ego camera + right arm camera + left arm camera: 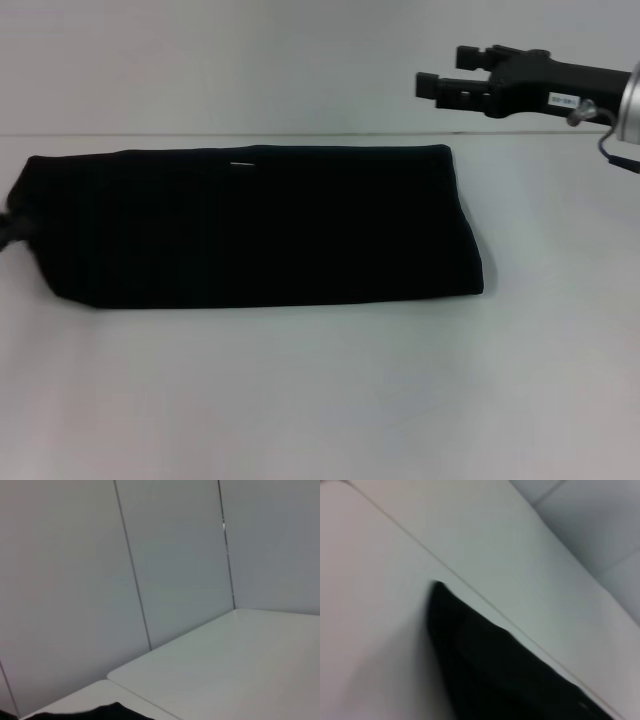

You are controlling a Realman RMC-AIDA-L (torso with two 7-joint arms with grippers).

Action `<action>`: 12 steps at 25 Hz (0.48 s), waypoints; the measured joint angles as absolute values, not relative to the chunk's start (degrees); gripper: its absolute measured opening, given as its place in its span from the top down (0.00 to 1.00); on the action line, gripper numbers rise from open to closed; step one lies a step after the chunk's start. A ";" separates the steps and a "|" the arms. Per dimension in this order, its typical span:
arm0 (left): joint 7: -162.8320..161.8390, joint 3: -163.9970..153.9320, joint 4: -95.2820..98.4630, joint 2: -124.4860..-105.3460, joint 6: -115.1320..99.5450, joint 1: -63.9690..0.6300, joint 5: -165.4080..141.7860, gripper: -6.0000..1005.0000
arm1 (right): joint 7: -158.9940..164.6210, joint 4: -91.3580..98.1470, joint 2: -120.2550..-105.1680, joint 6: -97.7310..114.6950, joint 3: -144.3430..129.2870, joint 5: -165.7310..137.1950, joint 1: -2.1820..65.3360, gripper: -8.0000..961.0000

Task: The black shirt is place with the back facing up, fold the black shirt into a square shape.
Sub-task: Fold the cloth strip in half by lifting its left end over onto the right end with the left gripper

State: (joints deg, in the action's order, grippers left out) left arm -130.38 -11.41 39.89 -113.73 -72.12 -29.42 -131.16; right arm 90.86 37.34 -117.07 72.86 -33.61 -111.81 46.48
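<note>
The black shirt (250, 225) lies on the white table (320, 400) with its left end lifted by my left gripper, folded into a long band running left to right. A small white tag mark (241, 165) shows near its far edge. My right gripper (440, 70) hangs open above the table's far right, apart from the shirt, with its fingers pointing left and nothing between them. One corner of the shirt (495, 680) fills the lower part of the left wrist view. A sliver of the shirt (100, 712) shows in the right wrist view. Only a grey sliver (10, 230) at the shirt's left end shows my left gripper.
Bare white tabletop spreads in front of the shirt and to its right. A seam between table panels (470, 587) runs past the shirt's far edge. Pale wall panels (150, 570) stand behind the table.
</note>
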 joint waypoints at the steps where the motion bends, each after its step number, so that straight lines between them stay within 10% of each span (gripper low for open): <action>1: -130.61 -11.41 38.86 -113.53 -72.99 -30.26 -130.89 0.97 | 90.76 37.44 -116.89 72.88 -33.66 -111.79 46.13 0.04; 12: -127.27 -11.90 25.12 -115.62 -77.59 -46.15 -124.94 0.96 | 88.36 37.86 -112.46 74.20 -32.57 -105.78 38.82 0.04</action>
State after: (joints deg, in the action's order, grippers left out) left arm -127.27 -11.90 25.12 -115.62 -77.59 -46.15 -124.94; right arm 88.36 37.86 -112.46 74.20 -32.57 -105.78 38.82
